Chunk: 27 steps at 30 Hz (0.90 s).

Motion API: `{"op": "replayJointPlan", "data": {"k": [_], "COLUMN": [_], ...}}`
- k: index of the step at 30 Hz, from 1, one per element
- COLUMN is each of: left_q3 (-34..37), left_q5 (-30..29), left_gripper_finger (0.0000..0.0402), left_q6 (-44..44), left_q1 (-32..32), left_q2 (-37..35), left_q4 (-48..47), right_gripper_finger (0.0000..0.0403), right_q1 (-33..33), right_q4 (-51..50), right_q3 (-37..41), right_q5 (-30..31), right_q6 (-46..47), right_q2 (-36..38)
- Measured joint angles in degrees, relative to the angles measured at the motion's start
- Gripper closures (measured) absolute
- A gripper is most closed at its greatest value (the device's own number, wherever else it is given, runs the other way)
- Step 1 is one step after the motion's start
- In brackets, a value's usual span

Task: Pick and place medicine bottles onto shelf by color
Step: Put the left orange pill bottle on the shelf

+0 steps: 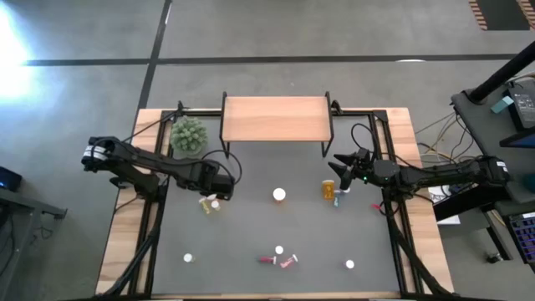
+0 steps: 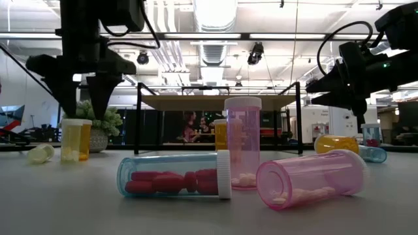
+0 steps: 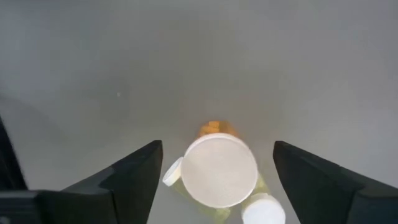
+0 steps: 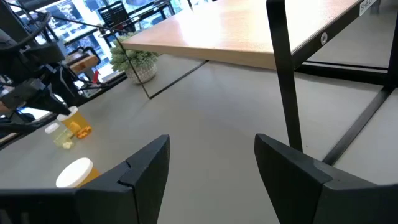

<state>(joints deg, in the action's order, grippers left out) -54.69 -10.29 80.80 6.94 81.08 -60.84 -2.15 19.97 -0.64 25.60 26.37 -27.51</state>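
An upright orange medicine bottle [image 2: 76, 139] with a white cap [image 3: 221, 169] stands on the grey table at the left. My left gripper [image 2: 83, 112] hangs just above it, pointing down and open, with one finger to each side of the cap and touching nothing. One small pale bottle lies against its foot and another stands beside it. My right gripper [image 1: 337, 164] waits open above the table at the right, near an orange bottle [image 1: 328, 190]. The light-wood shelf [image 1: 276, 119] stands on black legs at the far edge. Pink bottles [image 2: 307, 183] lie near the front.
A green plant in a pot [image 1: 188, 134] stands left of the shelf, close behind my left gripper. A white-capped bottle [image 1: 279, 195] stands mid-table. Two more white-capped bottles [image 1: 188, 258] [image 1: 349, 264] stand near the front edge. A red-filled bottle [image 2: 176, 175] lies at the front.
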Motion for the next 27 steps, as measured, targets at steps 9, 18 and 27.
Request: {"op": "replayJointPlan", "data": {"k": [9, 18, 27], "left_q3": [3.1, 5.7, 5.7], "left_q5": [2.3, 4.5, 4.6], "left_gripper_finger": [0.0109, 0.0122, 0.0191], "left_q6": [1.4, -1.5, -3.4], "left_q1": [0.7, 0.8, 0.8], "left_q2": [0.0, 0.0, 0.3], "left_q4": [3.0, 7.5, 7.9], "right_gripper_finger": [0.0179, 0.0179, 0.0179], "right_q1": [0.0, 0.0, 0.0], "right_q4": [0.0, 0.0, 0.0], "right_q3": [0.0, 0.0, 0.0], "right_q5": [0.0, 0.0, 0.0], "right_q6": [0.0, 0.0, 0.0], "right_q2": [0.0, 0.0, 0.0]}}
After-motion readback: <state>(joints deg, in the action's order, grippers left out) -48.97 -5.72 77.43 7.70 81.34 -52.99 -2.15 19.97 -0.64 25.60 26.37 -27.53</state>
